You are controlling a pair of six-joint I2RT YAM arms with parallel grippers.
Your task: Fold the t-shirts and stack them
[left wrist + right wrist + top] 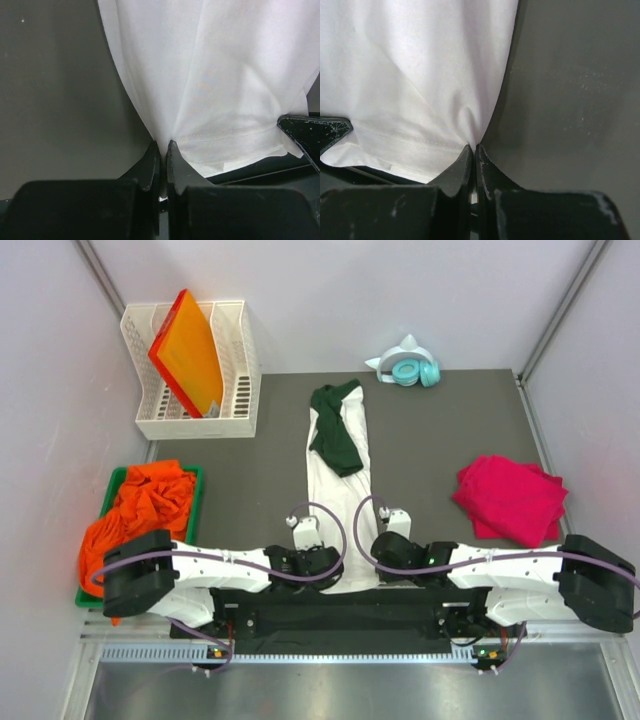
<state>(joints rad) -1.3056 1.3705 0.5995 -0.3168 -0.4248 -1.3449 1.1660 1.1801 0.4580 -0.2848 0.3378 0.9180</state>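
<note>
Now gripping the near hem of the white t-shirt [338, 505] at both corners, with the left gripper [162, 146] on the left corner and the right gripper [472, 149] on the right one. Pressing the fingers [148, 170] of each almost flat together, with only a thin pinch of cloth between them, and pulling small creases up out of the fabric at each pinch. Holding low over the dark table [450, 430], with the stitched edge reaching about to the near border.

Lying long and narrow down the middle of the table, apparently already folded in at the sides, with the hem end by the arms and the other end toward the back. Having its own dark green sleeves folded in over that far end, partly covering it.

Probably taking both corners at once in order to carry the hem evenly away from the arms and lay it over the far part, halving the length without twisting. Needing equal travel from both arms, otherwise risking a skewed edge.

Leaving a folded pink pile [510, 500] at the right, well apart, likely as the place for stacking. Leaving crumpled orange t-shirts [145, 505] at the left, spilling out of a green tray [196, 476], not yet folded.
</note>
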